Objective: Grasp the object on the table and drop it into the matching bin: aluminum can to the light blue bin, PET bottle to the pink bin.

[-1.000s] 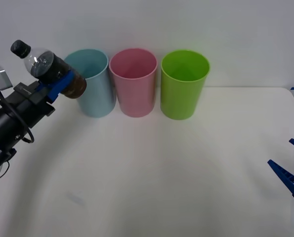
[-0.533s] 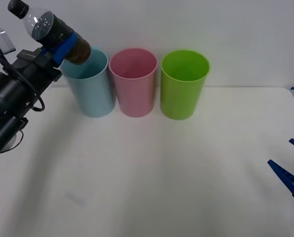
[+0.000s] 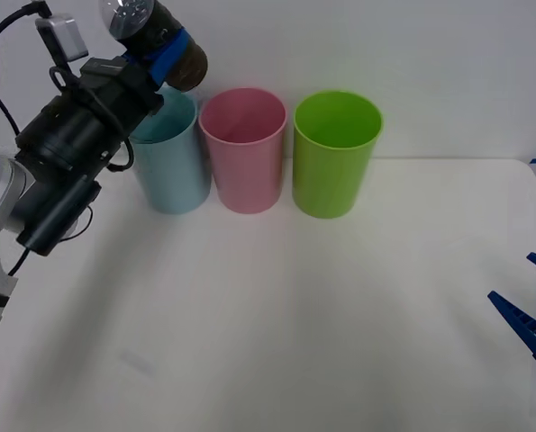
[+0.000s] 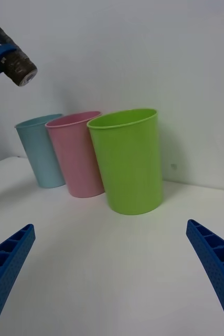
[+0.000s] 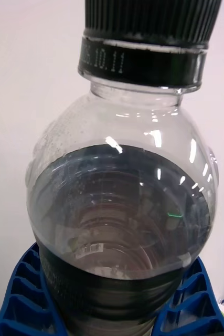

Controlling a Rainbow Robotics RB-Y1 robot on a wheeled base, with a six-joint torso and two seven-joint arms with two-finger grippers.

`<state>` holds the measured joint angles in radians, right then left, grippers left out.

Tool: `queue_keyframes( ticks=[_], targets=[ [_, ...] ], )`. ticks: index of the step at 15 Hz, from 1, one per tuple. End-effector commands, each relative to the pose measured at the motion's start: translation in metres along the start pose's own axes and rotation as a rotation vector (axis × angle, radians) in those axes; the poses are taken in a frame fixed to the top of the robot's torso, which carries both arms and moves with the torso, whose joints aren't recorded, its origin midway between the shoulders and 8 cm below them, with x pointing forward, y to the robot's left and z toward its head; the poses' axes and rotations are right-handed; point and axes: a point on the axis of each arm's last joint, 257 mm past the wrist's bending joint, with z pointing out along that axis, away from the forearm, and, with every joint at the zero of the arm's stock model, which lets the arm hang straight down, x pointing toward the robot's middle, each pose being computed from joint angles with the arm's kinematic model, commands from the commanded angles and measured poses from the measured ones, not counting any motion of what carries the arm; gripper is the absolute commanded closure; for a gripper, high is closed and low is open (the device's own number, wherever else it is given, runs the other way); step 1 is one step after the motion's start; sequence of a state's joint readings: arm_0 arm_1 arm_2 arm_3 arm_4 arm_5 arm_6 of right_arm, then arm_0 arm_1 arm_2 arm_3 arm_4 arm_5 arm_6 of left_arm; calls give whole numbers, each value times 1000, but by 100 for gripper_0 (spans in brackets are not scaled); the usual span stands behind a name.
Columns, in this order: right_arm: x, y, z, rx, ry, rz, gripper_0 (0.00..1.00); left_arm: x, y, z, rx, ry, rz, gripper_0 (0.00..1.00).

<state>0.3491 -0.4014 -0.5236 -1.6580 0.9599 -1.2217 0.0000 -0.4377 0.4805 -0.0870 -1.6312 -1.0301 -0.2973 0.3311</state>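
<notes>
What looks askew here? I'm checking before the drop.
Nothing spilled or damaged. The left gripper holds the PET bottle tilted above the light blue bin, not the pink bin. The green bin stands upright; the right gripper waits open.

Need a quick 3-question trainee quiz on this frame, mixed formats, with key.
1. True or false: the left gripper holds the PET bottle tilted, above the bins' rims.
2. Left to right in the front view, the bins run light blue bin, pink bin, then which colour? A red, B green, C yellow.
3. Fill in: the right gripper waits low over the table with its fingers ____.

Key: 1 true; 2 B, the green bin; 3 open.
</notes>
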Motion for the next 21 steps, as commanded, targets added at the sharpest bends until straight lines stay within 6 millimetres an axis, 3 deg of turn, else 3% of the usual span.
queue_keyframes(
  ticks=[1,8,14,15,16,17,18,21],
  targets=[
    [0,0,0,0,0,0,0,12,2,22,-11,27,23,100],
    [0,0,0,0,0,0,0,31,9,61,-35,61,40,100],
    [0,0,0,0,0,0,0,42,3,69,-31,77,46,99],
    [0,0,0,0,0,0,0,43,1,69,-28,78,47,93],
    [0,0,0,0,0,0,0,43,1,69,-28,79,49,73],
    [0,0,0,0,0,0,0,43,1,69,-28,80,52,29],
    [0,0,0,0,0,0,0,43,1,69,-28,81,58,0],
    [0,0,0,0,0,0,0,43,1,69,-28,81,59,0]
  ],
)
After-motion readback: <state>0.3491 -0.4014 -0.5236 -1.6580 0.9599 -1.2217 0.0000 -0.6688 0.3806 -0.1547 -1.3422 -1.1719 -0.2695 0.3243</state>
